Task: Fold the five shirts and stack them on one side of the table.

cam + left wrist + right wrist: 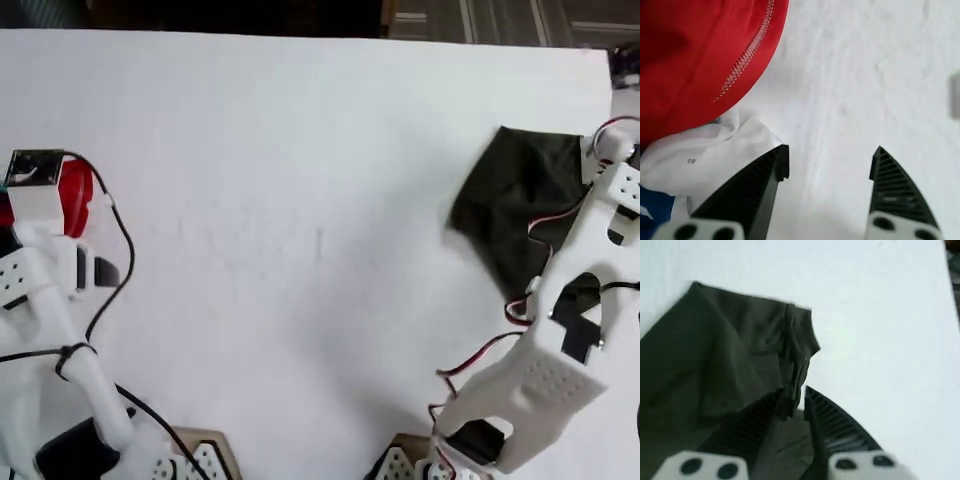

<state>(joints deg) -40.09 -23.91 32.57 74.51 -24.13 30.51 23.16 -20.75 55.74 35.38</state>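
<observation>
Shirts pile at the left edge of the table (300, 200): a red shirt (700, 60) over a white shirt (715, 145), blue cloth (652, 210) showing beneath. The left gripper (831, 152) hangs beside them, jaws apart, empty. The right gripper (797, 395) is clamped on a fold of the dark shirt (725, 355), rumpled at the right edge, well apart from the pile. That one likely needs folding and stacking.

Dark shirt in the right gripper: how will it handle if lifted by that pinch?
Likely floppy: the dark shirt lies creased and bunched where the right gripper pinches its edge, so it should drape rather than hold shape. Probably light; the fabric looks thin. Pushed across the table, it would likely wrinkle, not slide whole.
</observation>
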